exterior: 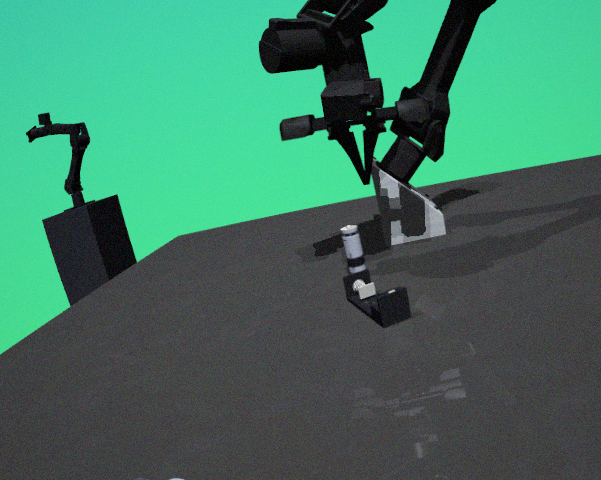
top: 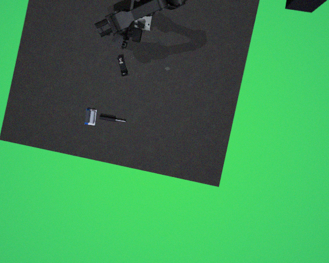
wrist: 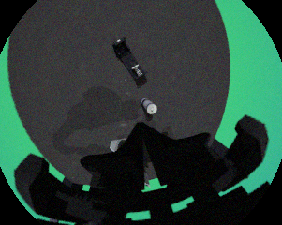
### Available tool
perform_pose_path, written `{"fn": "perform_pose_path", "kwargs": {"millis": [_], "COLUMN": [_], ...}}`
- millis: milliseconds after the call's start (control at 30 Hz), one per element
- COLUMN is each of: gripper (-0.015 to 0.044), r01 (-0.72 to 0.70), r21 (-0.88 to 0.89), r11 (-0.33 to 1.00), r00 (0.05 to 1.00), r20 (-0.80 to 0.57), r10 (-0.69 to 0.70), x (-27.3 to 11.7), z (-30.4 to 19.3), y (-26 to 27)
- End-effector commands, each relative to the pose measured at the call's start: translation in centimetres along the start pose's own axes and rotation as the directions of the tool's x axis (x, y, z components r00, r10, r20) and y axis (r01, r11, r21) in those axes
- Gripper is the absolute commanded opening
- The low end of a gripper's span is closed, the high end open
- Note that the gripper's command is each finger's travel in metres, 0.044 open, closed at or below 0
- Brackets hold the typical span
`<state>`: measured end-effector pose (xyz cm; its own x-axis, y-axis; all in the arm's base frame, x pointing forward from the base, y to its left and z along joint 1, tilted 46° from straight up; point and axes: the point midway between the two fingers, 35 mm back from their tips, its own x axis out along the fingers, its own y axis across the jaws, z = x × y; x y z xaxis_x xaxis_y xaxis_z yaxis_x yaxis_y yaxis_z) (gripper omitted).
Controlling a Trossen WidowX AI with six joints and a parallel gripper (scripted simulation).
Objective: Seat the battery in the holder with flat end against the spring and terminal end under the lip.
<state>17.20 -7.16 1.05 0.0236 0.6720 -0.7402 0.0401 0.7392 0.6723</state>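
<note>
Top: high overhead, distant, facing down on the dark grey rectangular tabletop [top: 159,127]. Exterior: low, nearer, across it. Wrist: above, facing down past black fingers. Exterior and wrist share the slim black holder [exterior: 393,307] [wrist: 128,62].

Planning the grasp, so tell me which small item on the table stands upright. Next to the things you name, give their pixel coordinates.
The pale, dark-banded battery [exterior: 352,246] [wrist: 149,105], on end beside the holder [top: 123,68] [exterior: 395,308] [wrist: 129,62]; the holder sits low, and the dark rod-like item [top: 108,116] lies flat.
</note>
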Motion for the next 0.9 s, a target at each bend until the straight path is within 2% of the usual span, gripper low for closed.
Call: {"fn": "perform_pose_path", "kwargs": {"millis": [0, 100, 433, 867], "gripper": [0.0, 0.0, 0.0, 0.0], "r01": [-0.058, -0.057, -0.061, -0.058], "r21": [0.007, 0.007, 0.006, 0.006], "r11": [0.998, 0.998, 0.998, 0.998], "r00": [0.998, 0.998, 0.998, 0.998], "r20": [0.003, 0.003, 0.004, 0.004], "r10": [0.058, 0.057, 0.061, 0.058], "x": [-0.3, 0.3, 7.7, 7.8], "z": [-0.1, 0.0, -0.1, 0.1], "y": [0.4, 0.4, 1.0, -0.5]}}
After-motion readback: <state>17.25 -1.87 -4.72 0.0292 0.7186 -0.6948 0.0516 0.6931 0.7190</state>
